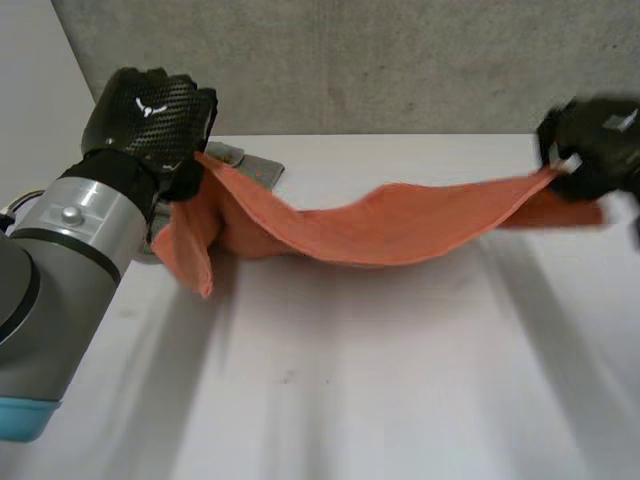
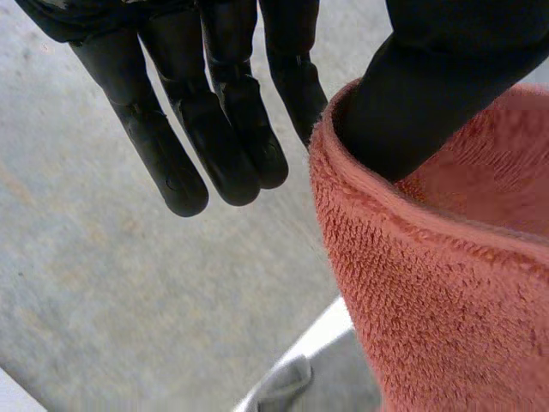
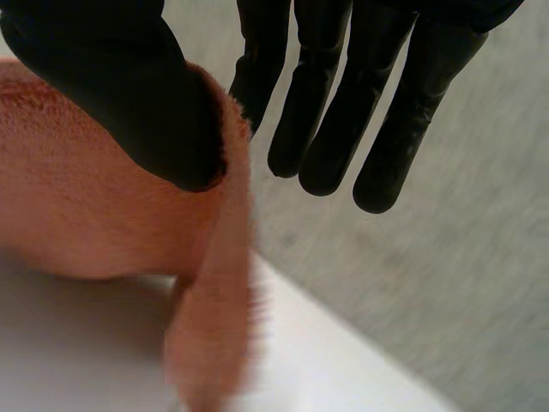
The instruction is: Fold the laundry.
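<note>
Towel (image 1: 390, 225) (orange terry) is up off the white table (image 1: 350, 390). You've got it strung between the two hands and sagging in the middle. Left hand (image 1: 150, 120) has one end at the table's far left corner, with a loose flap hanging below it; you can't tell from the head view whether the flap's tip touches the tabletop. Check its wrist view: thumb (image 2: 429, 86) is dug into a rolled edge of the cloth, pinching it toward the nearest finger, while the other fingers (image 2: 214, 146) hang straight and close together, clear of the cloth. Right hand (image 1: 595, 145) has the opposite end at far right — same grip, thumb on the edge against the first finger, remaining fingers straight and side by side. Small grey cloth (image 1: 255, 167) lies on the table just behind the towel, near the left hand.
</note>
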Robot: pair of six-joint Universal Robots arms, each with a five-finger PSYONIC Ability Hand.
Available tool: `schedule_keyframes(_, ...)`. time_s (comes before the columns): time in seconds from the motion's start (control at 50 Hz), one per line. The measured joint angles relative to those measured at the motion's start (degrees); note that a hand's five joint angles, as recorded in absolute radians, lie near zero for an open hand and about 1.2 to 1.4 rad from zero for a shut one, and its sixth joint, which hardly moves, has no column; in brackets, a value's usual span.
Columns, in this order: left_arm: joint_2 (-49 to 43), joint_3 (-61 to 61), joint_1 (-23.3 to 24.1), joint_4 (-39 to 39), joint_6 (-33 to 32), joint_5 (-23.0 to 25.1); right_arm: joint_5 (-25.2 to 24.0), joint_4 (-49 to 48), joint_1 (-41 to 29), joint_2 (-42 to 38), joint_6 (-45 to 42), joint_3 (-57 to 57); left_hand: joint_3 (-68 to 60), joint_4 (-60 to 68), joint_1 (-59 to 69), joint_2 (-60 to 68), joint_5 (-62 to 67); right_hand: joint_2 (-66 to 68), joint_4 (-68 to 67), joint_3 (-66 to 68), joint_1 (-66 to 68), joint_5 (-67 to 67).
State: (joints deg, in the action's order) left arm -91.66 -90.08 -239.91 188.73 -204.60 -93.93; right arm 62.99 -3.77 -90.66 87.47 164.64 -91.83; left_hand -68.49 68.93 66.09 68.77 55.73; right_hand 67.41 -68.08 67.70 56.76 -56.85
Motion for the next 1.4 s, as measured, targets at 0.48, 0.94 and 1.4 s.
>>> schedule_keyframes(0.48, -20.3, 10.8, -2.7, -19.2, -11.8, 1.3, 8.8, 48.8, -5.2, -16.5, -37.2, 28.5, 0.0, 0.0, -0.1, 0.0, 0.0, 0.0, 0.0, 0.0, 0.0, 0.0)
schedule_keyframes(0.94, -30.5, 46.8, -3.8, 21.3, -11.1, -0.3, 24.3, 1.2, -14.6, -27.5, -25.8, 59.7, 0.0, 0.0, 0.0, 0.0, 0.0, 0.0, 0.0, 0.0, 0.0, 0.0)
schedule_keyframes(1.4, -26.0, 3.7, -4.3, 22.3, -8.5, 1.4, 15.6, -0.3, -14.8, -23.6, -26.3, 17.1, 0.0, 0.0, 0.0, 0.0, 0.0, 0.0, -0.2, 0.0, 0.0, -0.4)
